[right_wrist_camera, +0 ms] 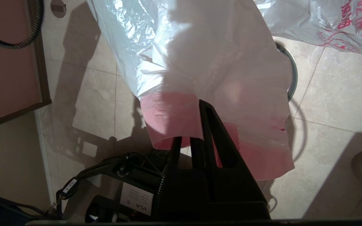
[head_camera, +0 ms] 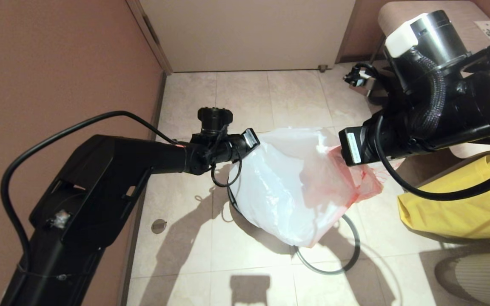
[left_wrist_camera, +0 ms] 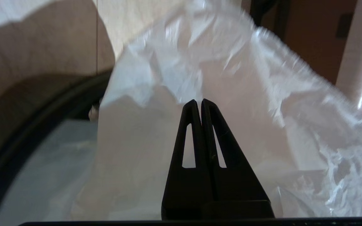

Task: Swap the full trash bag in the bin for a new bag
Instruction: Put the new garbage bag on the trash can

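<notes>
over the tiled floor point(head_camera: 245, 97) in the head view, both arms hold the new bag point(head_camera: 287, 191) stretched between them; the left gripper point(head_camera: 253, 142) meets its white side, the right gripper point(head_camera: 342, 151) its pink-red edge. below the bag a thin grey hoop point(head_camera: 347, 255) curves on the tiles, and a yellow fabric bag point(head_camera: 462, 204) sits at the right edge

left wrist view: the left gripper point(left_wrist_camera: 199, 102) has its fingers pressed together, tips against the crinkled white plastic point(left_wrist_camera: 231, 78); whether film is caught between them i cannot tell. a dark curved rim point(left_wrist_camera: 42, 116) runs beside

right wrist view: the right gripper point(right_wrist_camera: 201, 105) pinches the pink band point(right_wrist_camera: 171, 119); the full trash bag point(right_wrist_camera: 335, 22) with red print lies on the floor beyond
</notes>
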You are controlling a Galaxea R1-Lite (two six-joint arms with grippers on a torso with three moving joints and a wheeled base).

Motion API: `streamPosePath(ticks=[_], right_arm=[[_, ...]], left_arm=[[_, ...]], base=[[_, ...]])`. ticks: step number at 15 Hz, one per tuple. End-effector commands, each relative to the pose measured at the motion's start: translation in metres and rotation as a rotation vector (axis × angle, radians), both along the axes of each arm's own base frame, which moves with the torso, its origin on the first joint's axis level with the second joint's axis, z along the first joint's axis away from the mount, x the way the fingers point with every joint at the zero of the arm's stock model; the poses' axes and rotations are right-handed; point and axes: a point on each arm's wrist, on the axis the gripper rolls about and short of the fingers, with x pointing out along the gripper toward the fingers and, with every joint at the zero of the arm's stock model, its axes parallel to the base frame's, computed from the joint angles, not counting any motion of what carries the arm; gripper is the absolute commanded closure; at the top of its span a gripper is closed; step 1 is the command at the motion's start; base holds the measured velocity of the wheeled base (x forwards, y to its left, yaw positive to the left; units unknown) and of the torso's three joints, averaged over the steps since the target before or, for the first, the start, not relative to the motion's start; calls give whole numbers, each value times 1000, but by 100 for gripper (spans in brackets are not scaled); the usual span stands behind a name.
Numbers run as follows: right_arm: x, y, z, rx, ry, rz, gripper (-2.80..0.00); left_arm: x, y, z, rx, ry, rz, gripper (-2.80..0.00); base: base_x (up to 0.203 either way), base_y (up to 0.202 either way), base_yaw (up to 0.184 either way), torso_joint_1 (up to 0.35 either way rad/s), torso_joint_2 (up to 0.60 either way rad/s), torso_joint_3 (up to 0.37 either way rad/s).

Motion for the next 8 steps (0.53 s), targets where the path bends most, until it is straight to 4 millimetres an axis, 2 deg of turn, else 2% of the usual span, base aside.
streamPosePath(ticks=[1, 4, 6, 8], right_arm=[[1, 0, -2, -1, 10, 1, 0], [7, -1, -8, 15, 38, -14, 0], [12, -4, -10, 31, 56, -30, 0], [21, -4, -19, 25, 81, -39, 0]], left_arm=[[-4, -3, -13, 18, 46, -17, 0], [-15, 2, -44, 82, 144, -72, 0], [-29, 11, -48, 111, 186, -75, 0], [-28, 12, -66, 154, 210, -78, 0]], base=[[0, 0, 0, 0, 0, 0], [0, 0, 0, 0, 0, 0], [0, 0, 0, 0, 0, 0], [0, 0, 0, 0, 0, 0]])
